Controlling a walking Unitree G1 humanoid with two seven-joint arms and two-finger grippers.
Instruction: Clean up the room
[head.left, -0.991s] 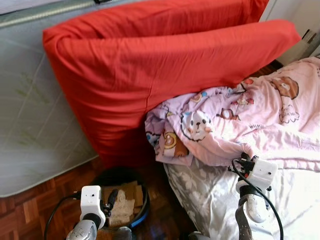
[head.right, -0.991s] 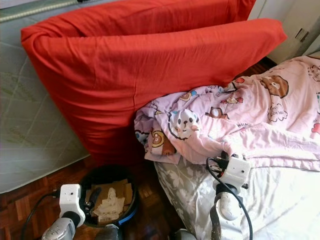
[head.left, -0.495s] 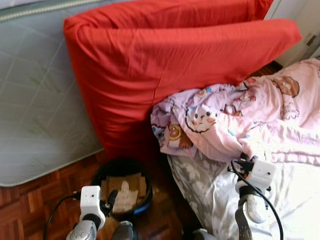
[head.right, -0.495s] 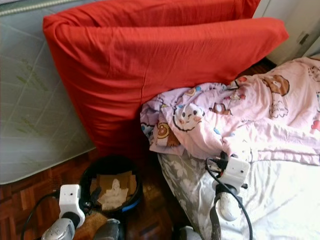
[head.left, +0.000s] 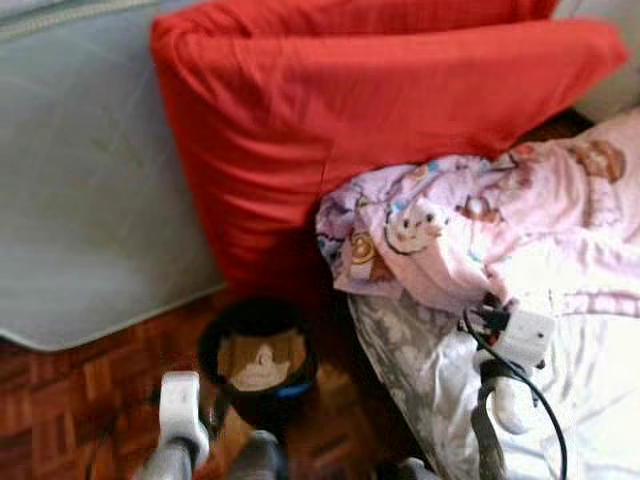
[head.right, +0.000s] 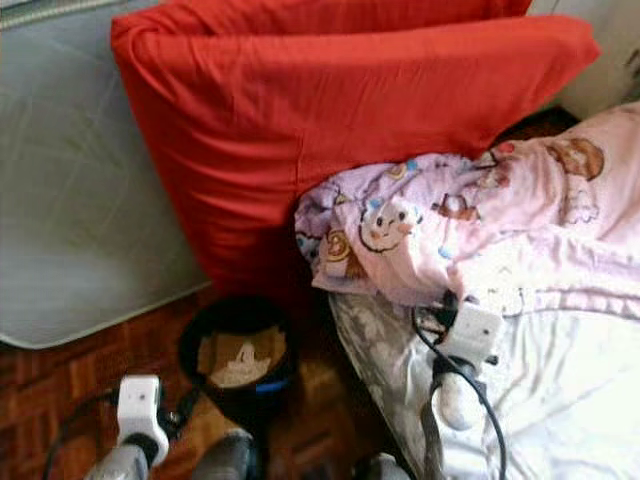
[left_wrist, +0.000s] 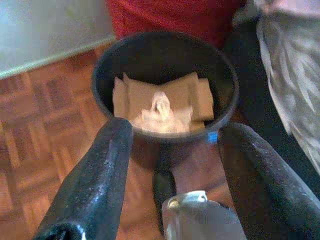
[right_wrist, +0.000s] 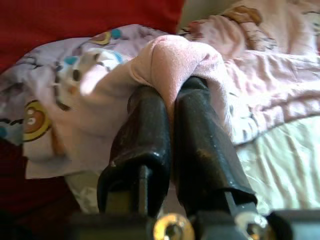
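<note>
Floor is wood parquet (head.left: 70, 385), reddish-brown, showing at approx 7–8 o'clock in the head views. Grey quilted mattress (head.left: 80, 190) leans/lies at 9–11 o'clock, its edge touching the parquet. Big red cushion (head.right: 330, 130) fills 12 o'clock, propped against the mattress w/ a second red layer behind it. Bed w/ white sheet (head.right: 560, 390) at 4–5 o'clock; grey floral bedding (head.left: 400, 350) hangs down its side near center. Head views somewhat blurred.

Pink cartoon-print blanket (head.right: 470, 230) is bunched on the bed at 2–3 o'clock, its lower corner draping over the bed edge and touching the red cushion's base.

Black bin (left_wrist: 165, 85) sits on the parquet at 6 o'clock, just beside the bed side and right in front of the cushion; brown cardboard pieces (left_wrist: 160, 102) and a crumpled pale scrap inside.

Left gripper (left_wrist: 172, 165) hangs low at 7 o'clock, above and short of the bin, fingers wide apart, nothing between them.

Right gripper (right_wrist: 170, 107) at 4–5 o'clock over the bed edge, fingers pinched nearly together on a fold of the pink blanket, fabric humped over the tips.
</note>
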